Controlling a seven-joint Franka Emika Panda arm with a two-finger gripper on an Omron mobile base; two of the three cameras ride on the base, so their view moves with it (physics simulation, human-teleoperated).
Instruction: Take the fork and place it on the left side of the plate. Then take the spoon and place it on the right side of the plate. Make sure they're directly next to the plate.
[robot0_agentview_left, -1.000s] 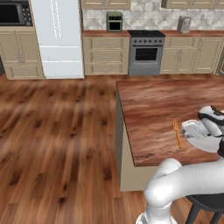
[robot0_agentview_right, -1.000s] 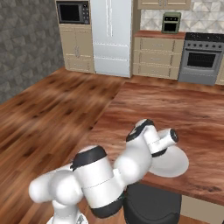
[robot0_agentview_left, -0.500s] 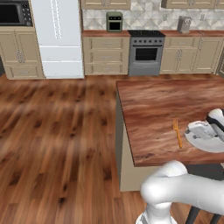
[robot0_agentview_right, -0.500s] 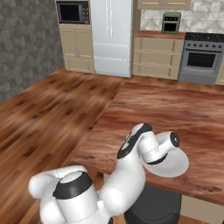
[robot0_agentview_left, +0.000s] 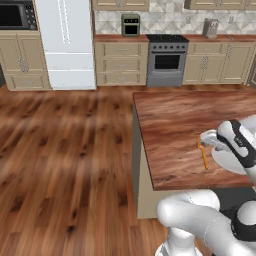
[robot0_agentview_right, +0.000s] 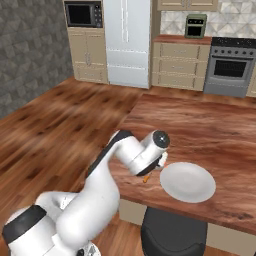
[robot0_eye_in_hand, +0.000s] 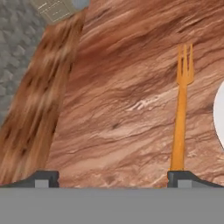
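Fork (robot0_eye_in_hand: 180, 113) tines show in hand view; right base view shows plate (robot0_agentview_right: 187, 181).

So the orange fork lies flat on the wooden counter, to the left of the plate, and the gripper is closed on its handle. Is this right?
Not quite: the gripper is open, its fingertips spread wide, and it does not hold the handle, as the hand view shows. The rest holds: the orange fork lies flat on the wooden counter, left of the plate.
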